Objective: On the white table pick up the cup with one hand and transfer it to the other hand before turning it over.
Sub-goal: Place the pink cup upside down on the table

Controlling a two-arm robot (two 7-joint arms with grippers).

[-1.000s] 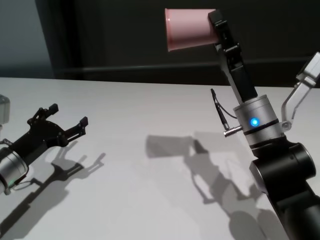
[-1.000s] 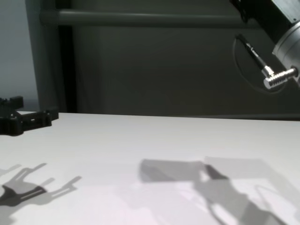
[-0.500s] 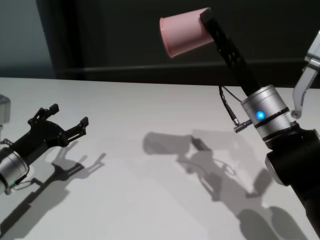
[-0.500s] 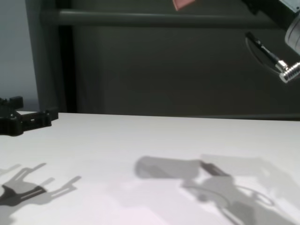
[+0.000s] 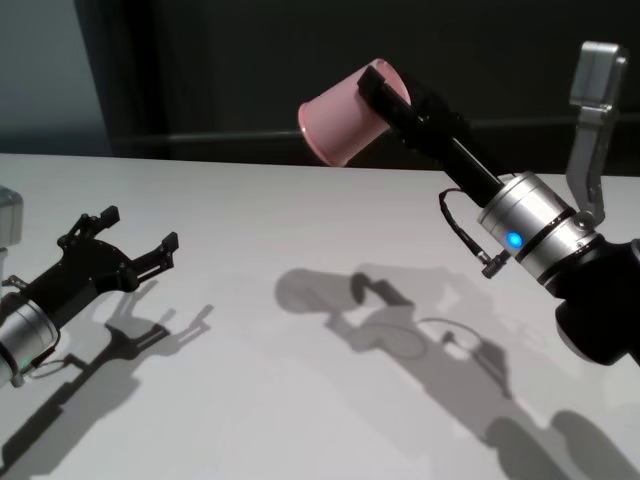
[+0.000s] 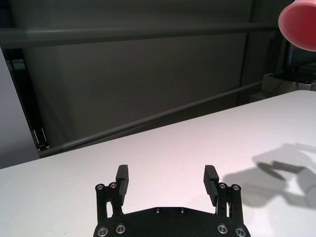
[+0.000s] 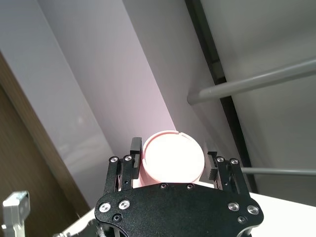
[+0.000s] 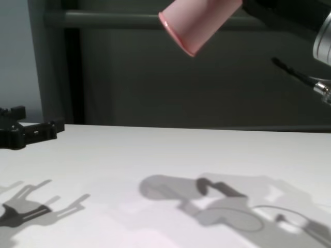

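My right gripper (image 5: 375,92) is shut on the pink cup (image 5: 338,122) and holds it high above the white table (image 5: 300,400), gripping near its base, with the cup's mouth tilted down and to the left. The cup also shows in the chest view (image 8: 196,20), in the left wrist view (image 6: 298,22), and between the fingers in the right wrist view (image 7: 172,160). My left gripper (image 5: 135,232) is open and empty, low over the table at the far left, well apart from the cup; it shows in the left wrist view (image 6: 167,178).
A dark wall with horizontal rails (image 8: 129,20) runs behind the table's far edge. Shadows of the right arm and the cup fall on the table's middle (image 5: 380,310).
My right gripper has swung down and to the left, tipping the cup's mouth from sideways to angled downward. The left arm has not moved.
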